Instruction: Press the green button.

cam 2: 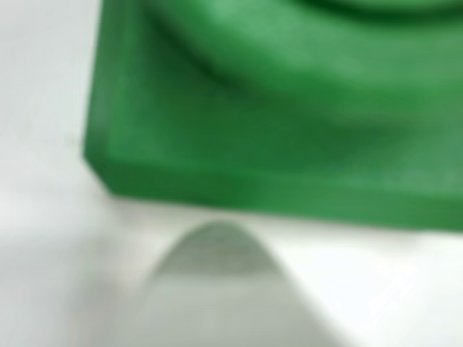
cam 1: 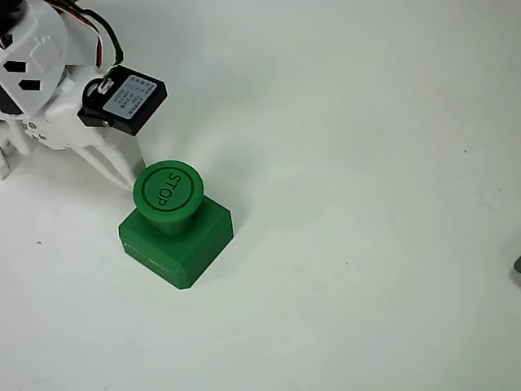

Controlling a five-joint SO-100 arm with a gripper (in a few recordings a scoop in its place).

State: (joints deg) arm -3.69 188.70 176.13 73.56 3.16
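The green button (cam 1: pixel 168 193) stands left of centre in the overhead view, a round cap marked "STOP" on a short stem over a square bevelled base (cam 1: pixel 195 248). My white arm comes in from the top left. Its gripper (cam 1: pixel 131 176) reaches down to the cap's upper-left edge, low beside the button, with the thin fingers drawn together and nothing between them. The wrist view is blurred and very close: the button's green base (cam 2: pixel 275 144) spans the upper half, and the gripper's pale rounded tip (cam 2: pixel 215 264) sits just in front of its edge.
The plain white table (cam 1: pixel 366 163) stretches to the right and front of the button. A small dark thing (cam 1: pixel 518 265) shows at the right edge. The arm's body and black servo block (cam 1: pixel 124 99) occupy the top-left corner.
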